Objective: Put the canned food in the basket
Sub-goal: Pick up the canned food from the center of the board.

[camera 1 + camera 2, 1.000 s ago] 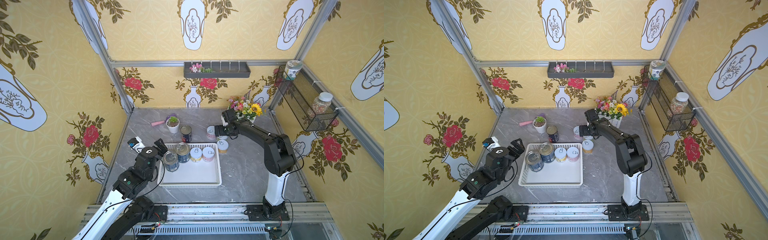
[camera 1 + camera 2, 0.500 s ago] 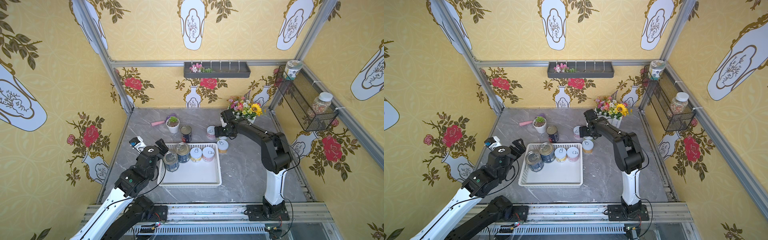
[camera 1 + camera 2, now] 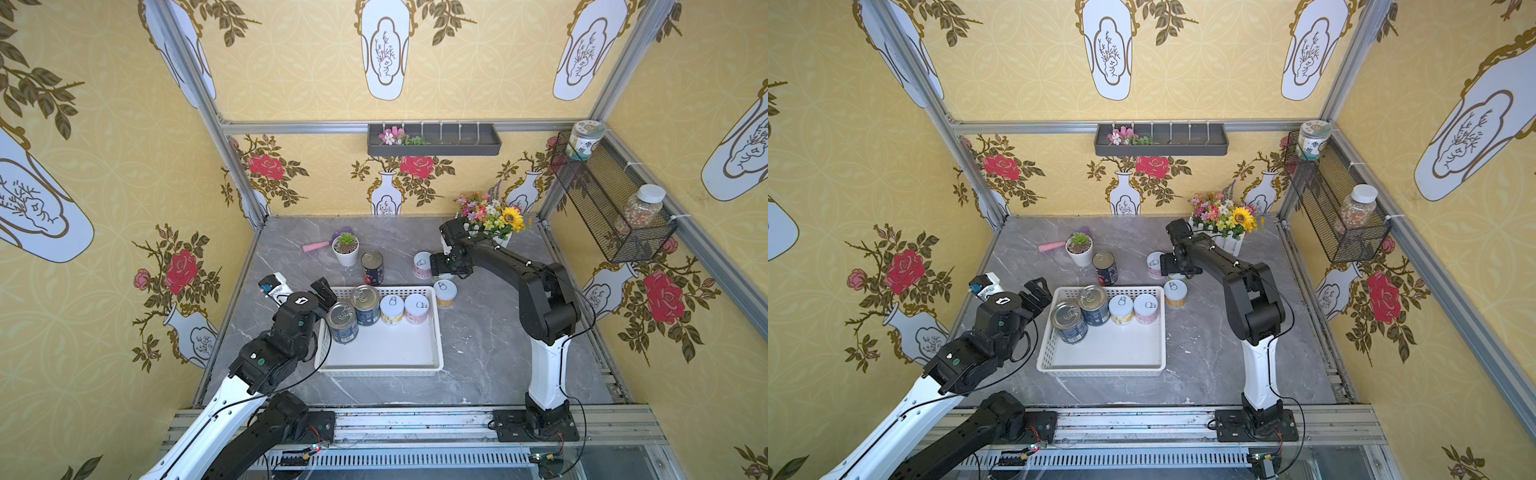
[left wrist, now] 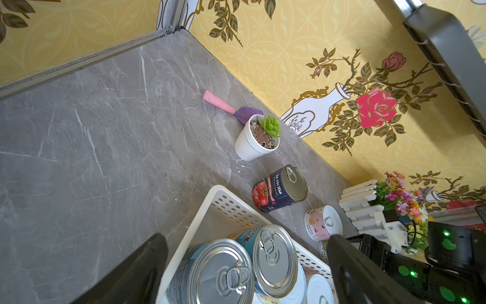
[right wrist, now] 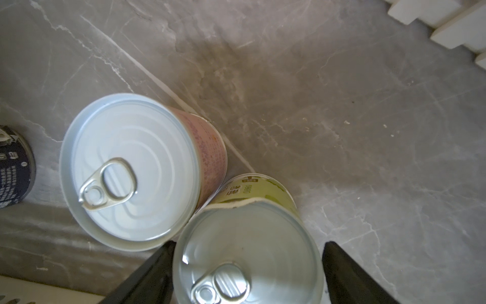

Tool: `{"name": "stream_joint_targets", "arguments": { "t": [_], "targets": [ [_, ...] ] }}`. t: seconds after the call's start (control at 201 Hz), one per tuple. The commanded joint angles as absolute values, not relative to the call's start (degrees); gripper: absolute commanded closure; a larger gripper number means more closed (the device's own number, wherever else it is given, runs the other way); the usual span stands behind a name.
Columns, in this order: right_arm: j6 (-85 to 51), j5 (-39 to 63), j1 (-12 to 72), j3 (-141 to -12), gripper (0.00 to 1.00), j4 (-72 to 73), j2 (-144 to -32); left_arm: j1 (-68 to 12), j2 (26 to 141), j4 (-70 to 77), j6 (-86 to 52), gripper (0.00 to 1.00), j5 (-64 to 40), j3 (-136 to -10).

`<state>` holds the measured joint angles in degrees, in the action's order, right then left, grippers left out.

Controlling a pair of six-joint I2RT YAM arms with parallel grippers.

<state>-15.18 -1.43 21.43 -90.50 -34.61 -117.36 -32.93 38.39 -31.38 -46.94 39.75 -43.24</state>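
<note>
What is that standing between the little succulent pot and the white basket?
An upright chopped-tomato can stands on the table between succulent pot and basket, clearest in the left wrist view.

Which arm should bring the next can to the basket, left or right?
Right. The right gripper straddles the yellow-green can beside the pink can, a jaw on each side. The left gripper hangs open over a corner of the basket, farther from that can.
</note>
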Motion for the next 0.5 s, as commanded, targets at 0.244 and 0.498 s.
{"name": "stream_joint_targets", "arguments": {
  "t": [0.244,0.498],
  "targets": [
    [-14.9,-4.2,22.1,-91.4,0.2,-35.6,-117.4,-33.0,38.3,-30.5,-46.1,0.0,39.7,-43.1],
    [-14.9,-5.6,22.3,-91.0,0.24,-35.4,-116.5,-33.0,38.3,-30.4,-46.1,0.0,39.6,-43.1]
  ]
}}
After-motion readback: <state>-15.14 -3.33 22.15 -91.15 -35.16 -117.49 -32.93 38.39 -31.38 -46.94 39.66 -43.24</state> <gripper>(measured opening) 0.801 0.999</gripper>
